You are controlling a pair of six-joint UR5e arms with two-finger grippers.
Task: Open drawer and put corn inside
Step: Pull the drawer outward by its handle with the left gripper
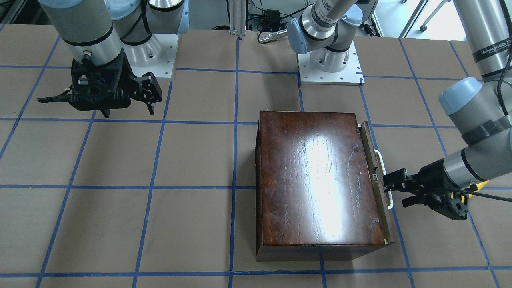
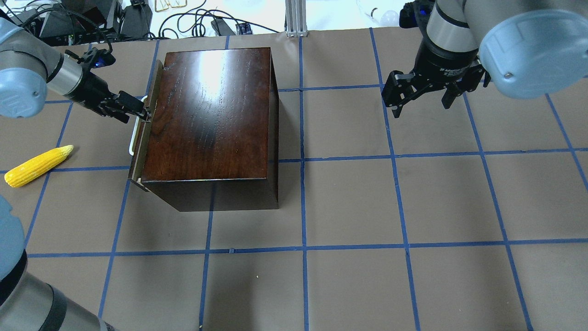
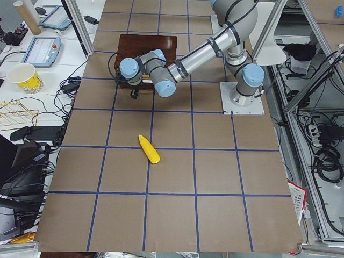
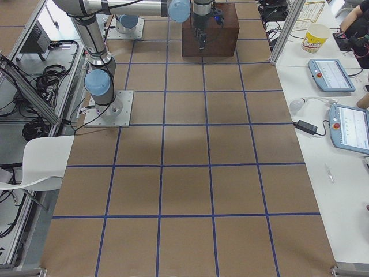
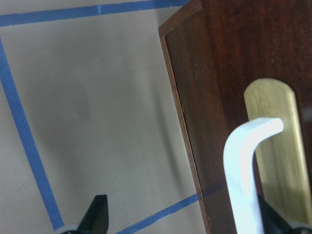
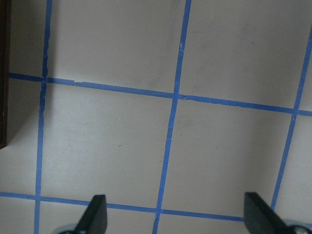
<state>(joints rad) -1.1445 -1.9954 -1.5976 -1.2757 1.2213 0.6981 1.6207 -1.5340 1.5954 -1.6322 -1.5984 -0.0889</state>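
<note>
Drawer (image 2: 140, 151) sits nearly shut at frame left; left end effector (image 2: 138, 110) straddles the handle (image 2: 132, 138) wide, off-centre, so closing could slip off, or pulling drag the box (image 2: 211, 115).

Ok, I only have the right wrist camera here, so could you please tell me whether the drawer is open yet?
Observer: Only a crack; the drawer stands slightly out of the box.
Operator: Is either arm at it?
Observer: Yes, the left gripper is open, with the white handle between its fingers.
Operator: Where is the corn, please?
Observer: The corn lies on the table beside the box's drawer end, untouched.
</note>
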